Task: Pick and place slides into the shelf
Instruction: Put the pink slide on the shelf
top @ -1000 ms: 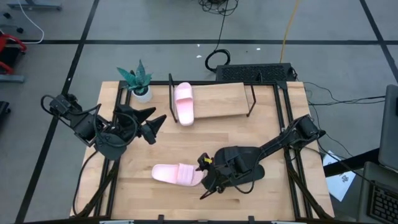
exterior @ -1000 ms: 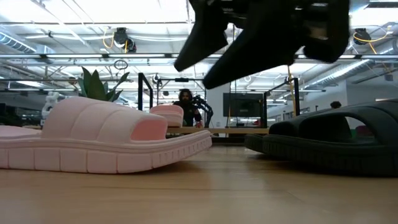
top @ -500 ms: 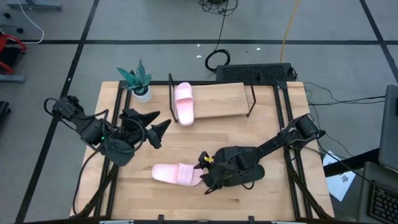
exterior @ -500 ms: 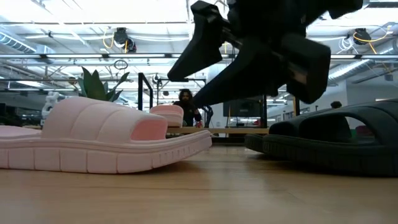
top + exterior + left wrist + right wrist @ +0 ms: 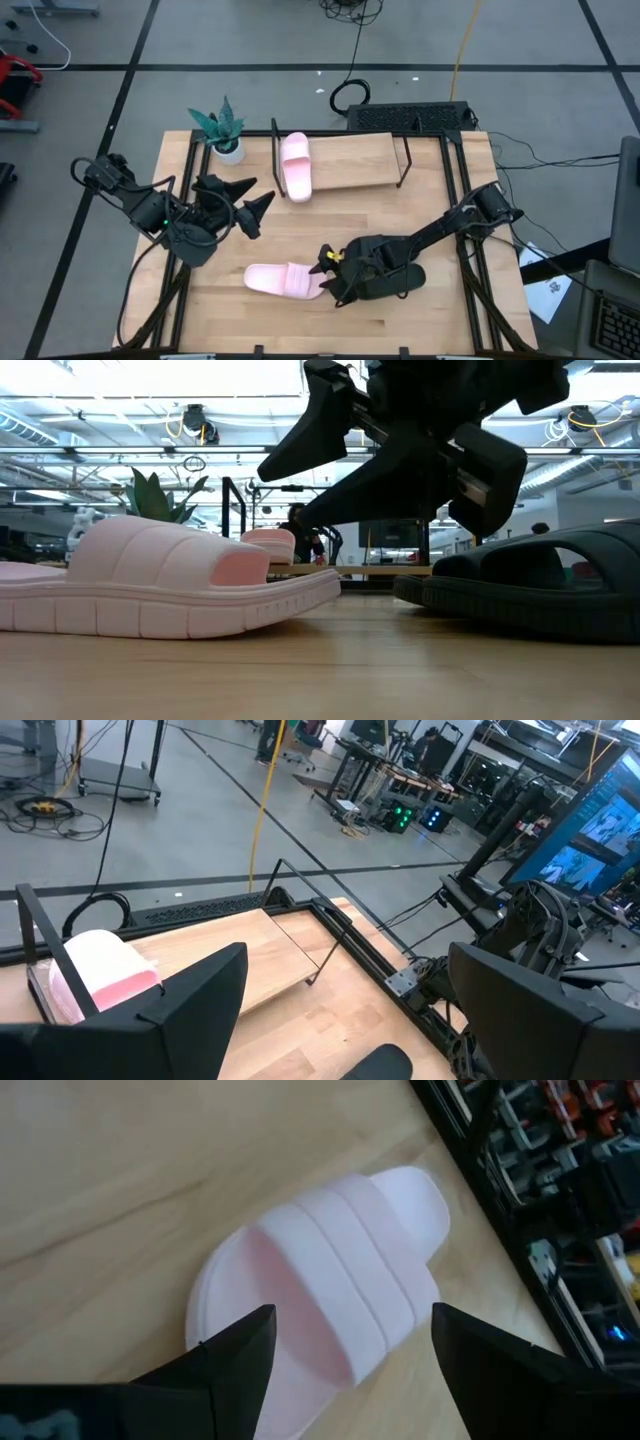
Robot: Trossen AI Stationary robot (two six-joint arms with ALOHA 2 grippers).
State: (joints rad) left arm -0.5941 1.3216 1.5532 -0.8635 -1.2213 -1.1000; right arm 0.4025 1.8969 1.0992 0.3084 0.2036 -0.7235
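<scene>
Table [image 5: 430, 210]: wooden top lying mid-frame; shelf [image 5: 350, 160] sitting at upper centre (one pink slide [image 5: 295, 165] on it)
Right gripper [image 5: 328, 280]: hovering spread over second pink slide [image 5: 283, 280], lower centre
Left gripper [image 5: 255, 205]: waiting spread, left
Room: grey floor showing around

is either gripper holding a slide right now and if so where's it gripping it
Nothing is held. The right gripper is open above the pink slide on the table; the left gripper is open and empty near the shelf.

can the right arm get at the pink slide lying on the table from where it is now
Probably yes. The right pincer hangs open just above the strap end of the pink slide, fingers on either side of the strap in the wrist view, with nothing between them. The black slides sit under the arm, not in the way.
</scene>
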